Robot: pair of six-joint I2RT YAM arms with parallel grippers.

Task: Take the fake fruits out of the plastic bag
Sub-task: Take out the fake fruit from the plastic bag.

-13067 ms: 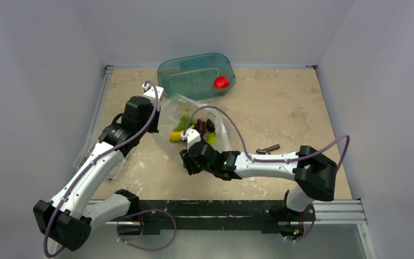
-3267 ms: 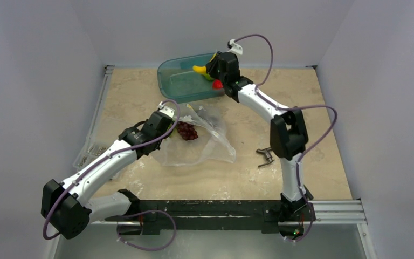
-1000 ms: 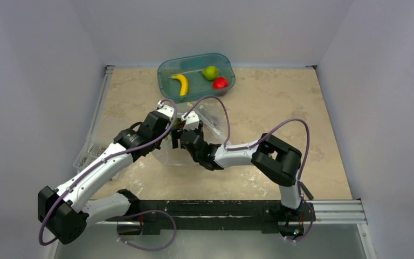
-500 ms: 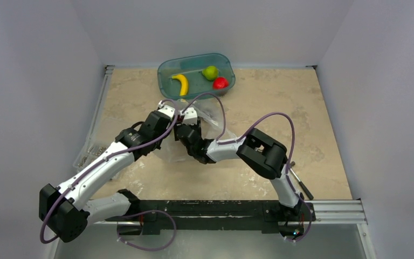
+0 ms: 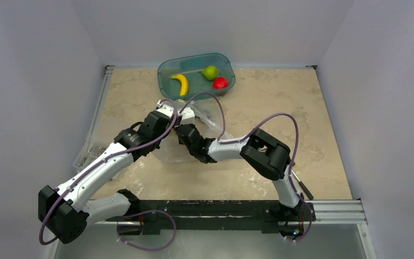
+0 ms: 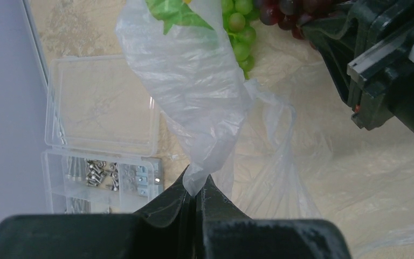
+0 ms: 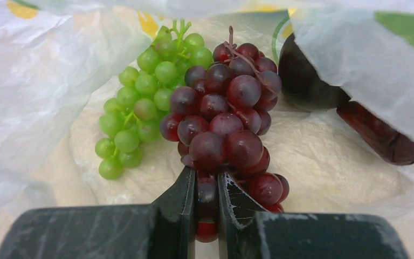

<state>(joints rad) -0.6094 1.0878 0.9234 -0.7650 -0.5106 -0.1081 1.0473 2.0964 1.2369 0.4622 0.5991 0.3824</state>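
Left wrist, left claw: your left claw [image 6: 195, 188] is pressed together on a fold of the bag [image 6: 194, 97], which rises from the tips as a twisted sheet.
Left wrist, green grapes: the green grapes [image 6: 240, 32] lie at the bag's far end, partly behind the plastic.
Left wrist, purple grapes: the purple grapes [image 6: 288, 9] sit just right of the green grapes and are cut off by the top edge.
Left wrist, parts box: a clear parts box [image 6: 102, 135] lies left of the bag.
Right wrist, right claw: your right claw [image 7: 207, 181] is inside the bag, pinching the near end of the purple grapes.
Right wrist, grapes: both bunches lie touching on the bag's lower sheet, with the green grapes on the left.
Right wrist, dark shape: a dark shape [image 7: 307, 75] sits right of the purple grapes, half under plastic. You cannot tell what it is.
Top, claws: both claws meet at the bag's left side, and their fingers are hidden from here.
Top, tub: the teal tub [image 5: 197, 89] stands beyond the bag.
Top, out of the bag: the banana [image 5: 181, 83] and apple [image 5: 211, 72] lie in the tub with a red fruit [image 5: 221, 82].
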